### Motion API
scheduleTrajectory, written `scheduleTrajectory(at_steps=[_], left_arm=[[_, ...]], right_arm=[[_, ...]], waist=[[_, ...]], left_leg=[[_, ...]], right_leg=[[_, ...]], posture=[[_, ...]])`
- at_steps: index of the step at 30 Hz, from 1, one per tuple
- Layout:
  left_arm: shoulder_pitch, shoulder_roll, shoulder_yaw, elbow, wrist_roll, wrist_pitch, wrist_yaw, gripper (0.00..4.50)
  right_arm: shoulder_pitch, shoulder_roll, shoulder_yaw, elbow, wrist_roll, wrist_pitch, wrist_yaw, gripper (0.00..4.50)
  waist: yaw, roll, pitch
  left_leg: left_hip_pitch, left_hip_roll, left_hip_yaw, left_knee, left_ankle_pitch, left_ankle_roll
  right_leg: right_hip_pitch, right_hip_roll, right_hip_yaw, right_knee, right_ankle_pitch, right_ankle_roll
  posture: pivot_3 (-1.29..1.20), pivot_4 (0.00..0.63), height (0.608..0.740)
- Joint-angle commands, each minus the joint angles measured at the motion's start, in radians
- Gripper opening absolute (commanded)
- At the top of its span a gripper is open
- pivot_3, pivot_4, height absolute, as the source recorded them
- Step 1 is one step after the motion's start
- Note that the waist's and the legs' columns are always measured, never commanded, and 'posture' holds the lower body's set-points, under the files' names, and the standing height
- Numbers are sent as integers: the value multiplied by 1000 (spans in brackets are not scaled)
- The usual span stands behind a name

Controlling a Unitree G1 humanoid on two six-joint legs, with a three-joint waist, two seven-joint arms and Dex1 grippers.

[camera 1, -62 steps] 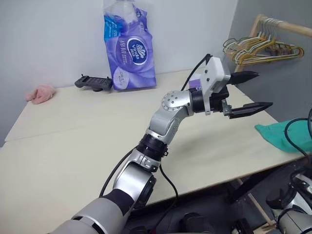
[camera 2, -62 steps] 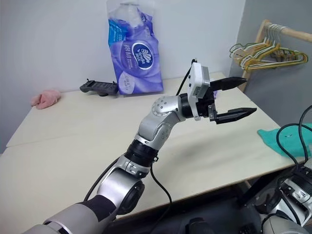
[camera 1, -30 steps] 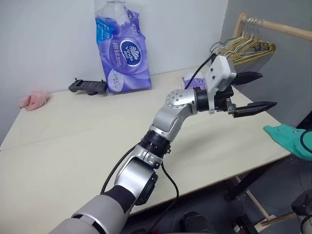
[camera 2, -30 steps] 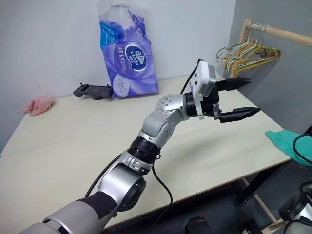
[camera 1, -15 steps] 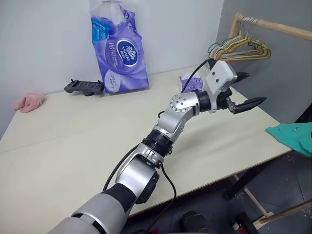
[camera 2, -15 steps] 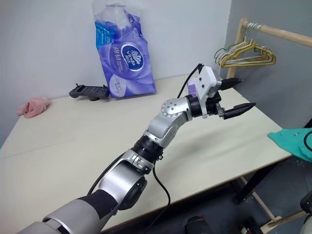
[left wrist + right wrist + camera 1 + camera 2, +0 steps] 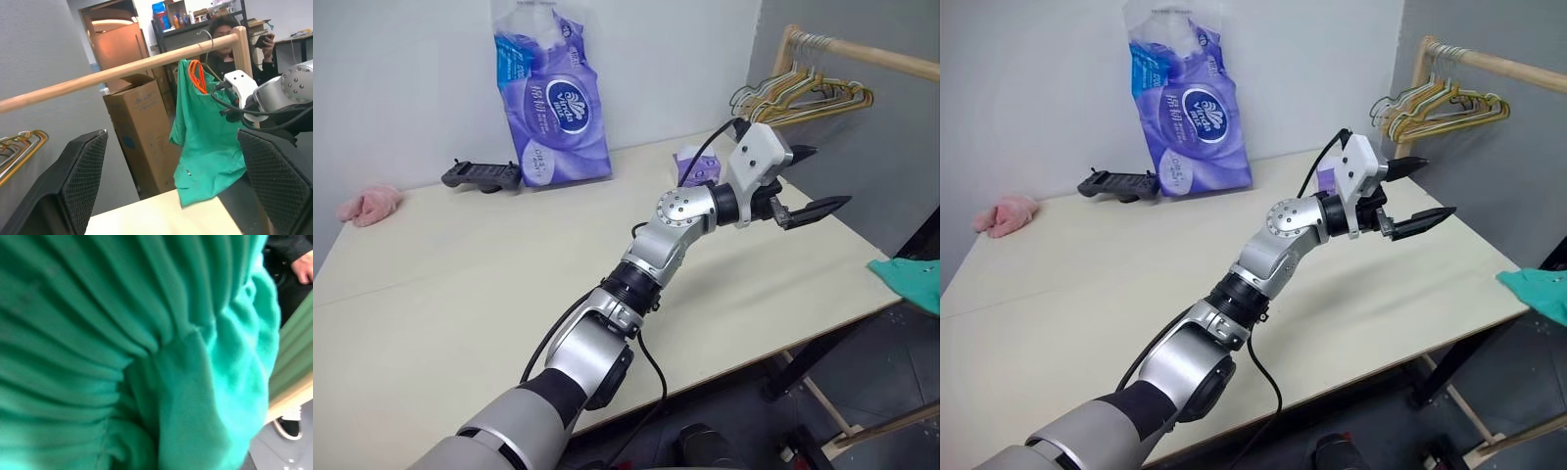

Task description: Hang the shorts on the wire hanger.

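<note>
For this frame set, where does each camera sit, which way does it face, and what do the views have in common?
Head stereo pair: on the head, looking forward and down over the table; the left arm reaches right, its left end effector open near the rack's hangers.
Left wrist: looks along its own fingers at the wooden rail, the hanging shorts and a seated person.
Right wrist: pressed close against the shorts' gathered cloth.
Shared: the teal shorts, also at the head views' right edge.
</note>
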Motion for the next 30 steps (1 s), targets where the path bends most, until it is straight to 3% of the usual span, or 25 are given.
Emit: scheduleTrajectory(at_steps=[1, 5, 10, 18, 19, 30], left_arm=[[-31, -159, -6, -51, -26, -5, -13, 4486], [-22, -160, -5, -72, -49, -15, -33, 4486], [-20, -158, -5, -86, -72, -4, -47, 4500], [-12, -151, -21, -107, -84, 5, -61, 4500], [-11, -151, -21, -108, -85, 6, -61, 4500], [-5, -146, -24, -125, -85, 13, -62, 4500]], right_arm=[[-21, -33, 15, 1, 11, -47, 13, 0], [-24, -34, 25, 13, 20, -59, 29, 0], [-24, -34, 32, 18, 30, -54, 38, 1425], [-17, -35, 46, 20, 24, -59, 38, 4312], [-16, -36, 47, 20, 24, -60, 37, 4492], [-8, -41, 49, 26, 25, -63, 32, 4492]], waist=[[0, 0, 0], [0, 0, 0], [0, 0, 0], [1, 0, 0], [1, 0, 0], [2, 0, 0]], left_leg=[[0, 0, 0, 0, 0, 0], [0, 0, 0, 0, 0, 0], [0, 0, 0, 0, 0, 0], [-1, -2, 1, 0, 0, 0], [-1, -2, 1, 0, 0, 0], [0, -5, 7, 0, -1, 2]], right_leg=[[0, 0, 0, 0, 0, 0], [0, 0, 1, -1, 0, 0], [1, 0, 1, -2, 1, 1], [2, 0, 4, -6, 2, 4], [2, 0, 5, -6, 3, 5], [2, 0, 16, -8, 4, 10]], posture=[[-206, 17, 740], [-203, 19, 740], [-199, 14, 740], [-188, 4, 740], [-188, 4, 740], [-179, 0, 740]])
